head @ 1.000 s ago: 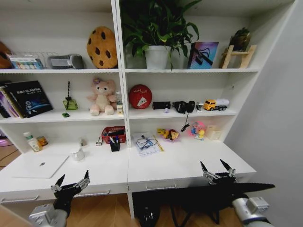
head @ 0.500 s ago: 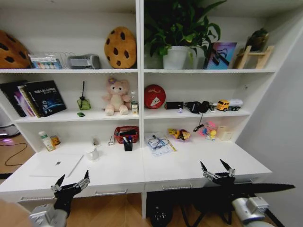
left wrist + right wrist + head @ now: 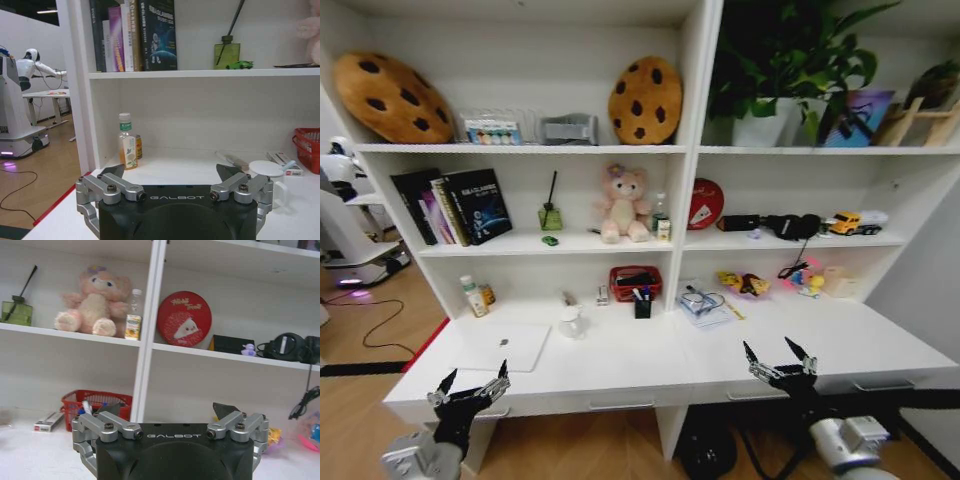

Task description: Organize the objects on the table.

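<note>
White table [image 3: 620, 365]: laptop [image 3: 503, 346] beyond left gripper [image 3: 472, 385]; right gripper [image 3: 779, 360] clear; jaws open, empty.

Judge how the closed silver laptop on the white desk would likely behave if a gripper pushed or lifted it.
The laptop lies closed and flat on the desk, so a push would probably slide it rather than tip it. Its thin, smooth-looking shell may be slippery and hard to pinch from above. It looks rigid, likely fairly heavy for its thickness.
</note>
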`<state>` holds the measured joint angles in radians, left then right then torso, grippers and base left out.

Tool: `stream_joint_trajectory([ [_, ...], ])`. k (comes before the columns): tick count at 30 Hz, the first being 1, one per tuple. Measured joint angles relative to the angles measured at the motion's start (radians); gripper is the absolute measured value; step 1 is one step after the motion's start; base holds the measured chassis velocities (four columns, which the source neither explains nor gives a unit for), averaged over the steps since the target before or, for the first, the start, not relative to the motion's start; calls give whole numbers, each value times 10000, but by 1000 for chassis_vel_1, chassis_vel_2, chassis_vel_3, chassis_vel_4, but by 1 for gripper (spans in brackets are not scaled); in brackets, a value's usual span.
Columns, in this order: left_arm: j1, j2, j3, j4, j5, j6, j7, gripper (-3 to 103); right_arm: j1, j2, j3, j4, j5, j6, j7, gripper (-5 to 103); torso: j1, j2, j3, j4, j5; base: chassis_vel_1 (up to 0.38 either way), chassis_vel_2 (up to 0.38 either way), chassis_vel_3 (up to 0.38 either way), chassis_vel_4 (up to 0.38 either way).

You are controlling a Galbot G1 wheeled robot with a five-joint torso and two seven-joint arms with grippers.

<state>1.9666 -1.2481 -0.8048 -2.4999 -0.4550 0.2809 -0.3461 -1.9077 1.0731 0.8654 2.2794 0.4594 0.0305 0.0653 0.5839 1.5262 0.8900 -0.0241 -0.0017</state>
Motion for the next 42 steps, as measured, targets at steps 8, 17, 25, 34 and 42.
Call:
stream_joint_trajectory([
  [8, 1, 0, 1, -2, 0, 0, -3, 100, 0, 0, -2, -3, 1, -1, 0, 100, -1, 0, 0, -1, 27, 349, 336, -346, -338],
  [17, 0, 0, 0, 0, 0, 0, -7, 100, 4, 0, -2, 0, 0, -1, 0, 100, 0, 0, 1, 7, 11, 122, 124, -105, -98],
  [25, 0, -2, 6, -2, 0, 0, 14, 100, 4, -3, 2, -6, 1, -1, 1, 100, 3, -3, 3, 1, 21, -61, -13, 33, 16],
  [34, 0, -1, 2, -2, 0, 0, 11, 100, 1, -1, 0, -6, 0, -1, 1, 100, -1, 0, 0, -1, 14, 120, 120, -141, -99],
  [42, 0, 0, 0, -1, 0, 0, -1, 100, 3, 0, -2, -2, 0, -1, 0, 100, 1, 0, 1, 4, 14, 80, 88, -111, -80],
])
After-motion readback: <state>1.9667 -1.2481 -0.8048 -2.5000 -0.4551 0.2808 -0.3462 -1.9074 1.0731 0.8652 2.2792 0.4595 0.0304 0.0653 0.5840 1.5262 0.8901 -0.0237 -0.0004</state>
